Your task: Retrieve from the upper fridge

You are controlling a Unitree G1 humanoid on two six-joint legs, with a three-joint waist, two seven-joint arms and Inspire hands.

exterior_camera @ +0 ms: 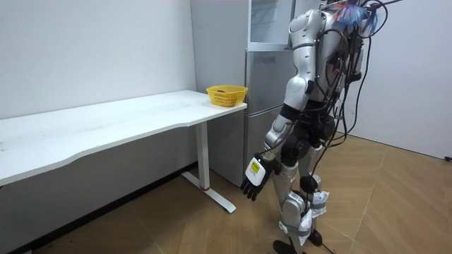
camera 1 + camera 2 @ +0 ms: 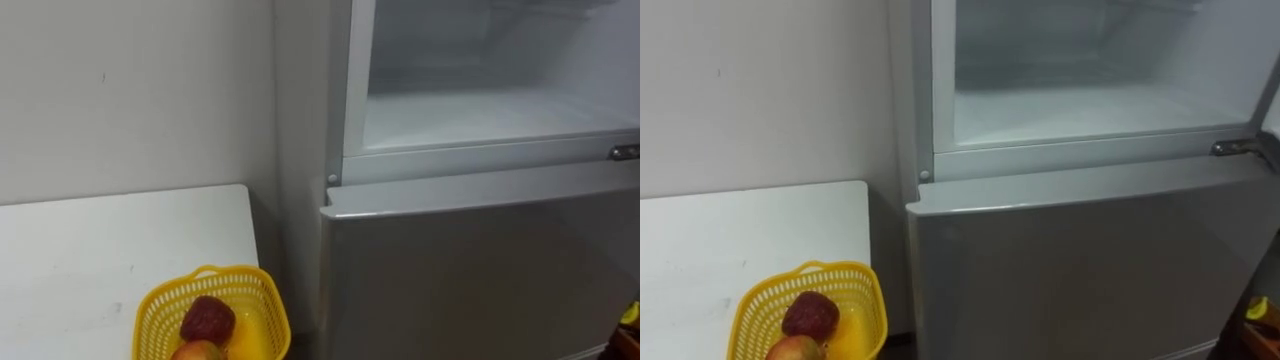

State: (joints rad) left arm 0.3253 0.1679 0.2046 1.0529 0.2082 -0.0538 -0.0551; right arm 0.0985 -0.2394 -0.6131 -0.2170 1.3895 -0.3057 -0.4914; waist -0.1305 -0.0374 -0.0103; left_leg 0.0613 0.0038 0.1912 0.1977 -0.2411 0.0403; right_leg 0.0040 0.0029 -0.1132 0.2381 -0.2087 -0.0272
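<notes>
White table (image 1: 106, 127) against pale wall (image 1: 92, 49); wood floor (image 1: 395, 204) beneath.

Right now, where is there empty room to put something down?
The white tabletop is bare from the wall to the yellow plastic basket at its corner. The white floor of the open upper fridge compartment is bare too. The basket is crowded: a dark red fruit and a red-yellow fruit lie in it.
</notes>
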